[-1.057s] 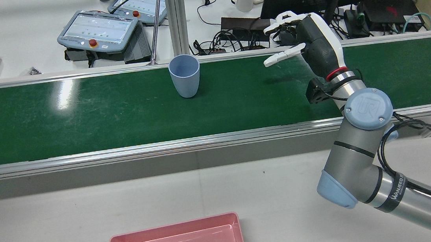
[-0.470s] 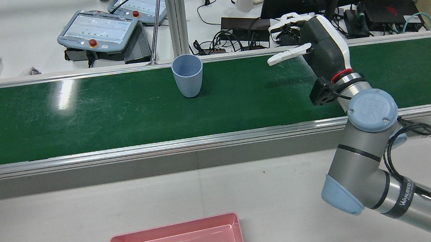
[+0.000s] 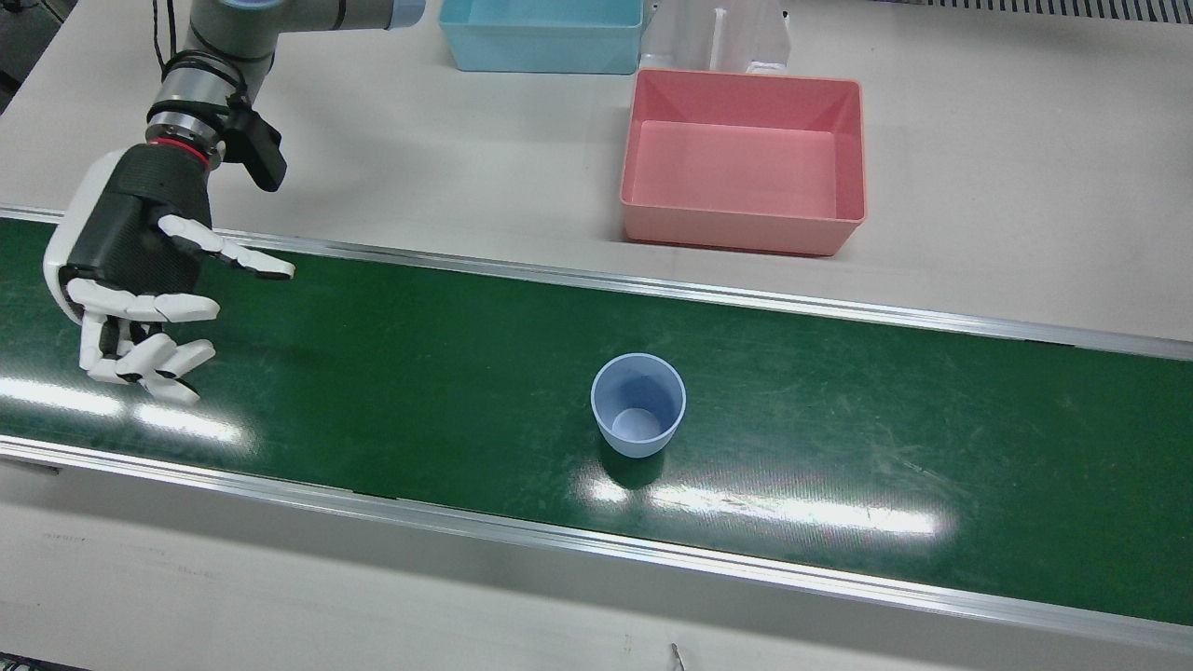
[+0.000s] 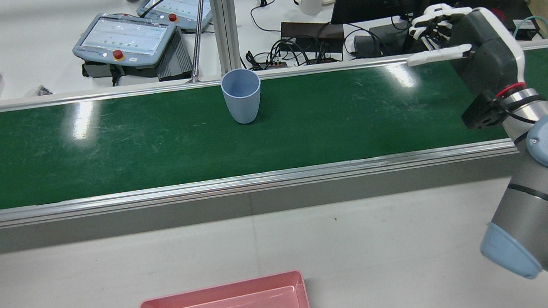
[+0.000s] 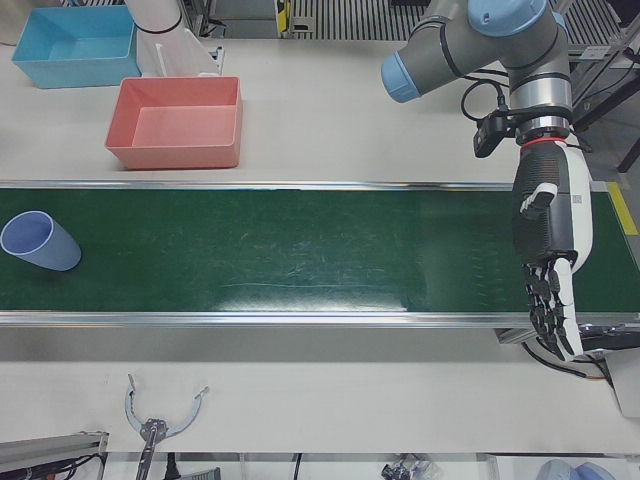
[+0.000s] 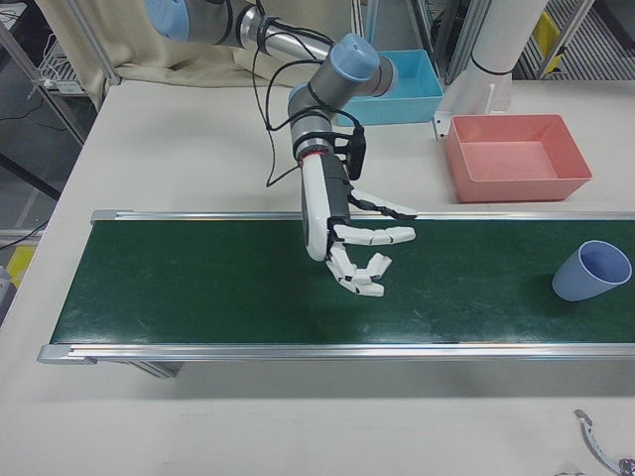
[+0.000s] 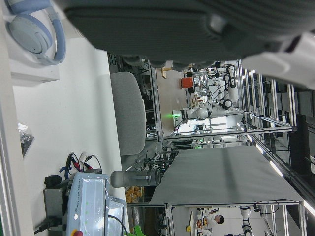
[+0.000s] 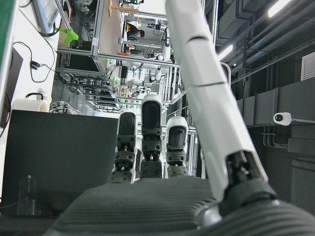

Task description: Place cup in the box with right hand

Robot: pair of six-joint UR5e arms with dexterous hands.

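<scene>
Out ahead of my right hand (image 3: 130, 275), past its fingertips, the cup (image 3: 638, 410) is standing upright on the green belt (image 3: 839, 419) with its mouth facing up and nothing lying inside it. Farther along in that same direction, but off the belt on the white table (image 3: 447, 177) on the arm's side, the pink box (image 3: 741, 233) is sitting with nothing in it. Just beside it and closer to my arm's base, a blue box (image 3: 541, 58) is resting; the part of its inside that is showing is holding nothing.

I am hovering my right hand above the belt, touching neither it nor the cup, with the forearm reaching out from the table side. I am keeping the hand released: the fingers are curling loosely and standing apart from one another, the thumb is stretching out straight toward the cup, and nothing is lying in the palm.

The cup is standing well apart from this hand, in line with where the thumb is pointing and a little closer to the belt's outer rail than the palm.

I am hanging my left hand (image 5: 548, 250) over the opposite end of the belt, fingers pointing out past the outer rail, also released and grasping nothing, with the cup far from it.
</scene>
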